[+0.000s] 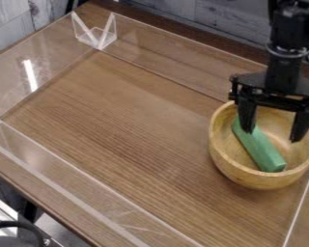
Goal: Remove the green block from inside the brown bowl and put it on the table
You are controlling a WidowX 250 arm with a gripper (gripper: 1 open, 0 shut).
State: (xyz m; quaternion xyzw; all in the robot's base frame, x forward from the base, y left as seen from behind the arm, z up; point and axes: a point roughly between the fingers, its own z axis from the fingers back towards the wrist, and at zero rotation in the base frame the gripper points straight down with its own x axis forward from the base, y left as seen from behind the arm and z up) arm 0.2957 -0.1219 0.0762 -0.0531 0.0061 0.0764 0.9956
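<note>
Green block (pixel 262 152) inside bowl (pixel 235 172), gripper (pixel 269 127) wide open over bowl's far side, holding nothing, bowl on table (pixel 119 130)

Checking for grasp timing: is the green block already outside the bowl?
No, the green block lies inside the bowl.

One green block (pixel 259 150), one brown bowl (pixel 257 180), one robot arm (pixel 276 72) and one table (pixel 119 130).
</note>
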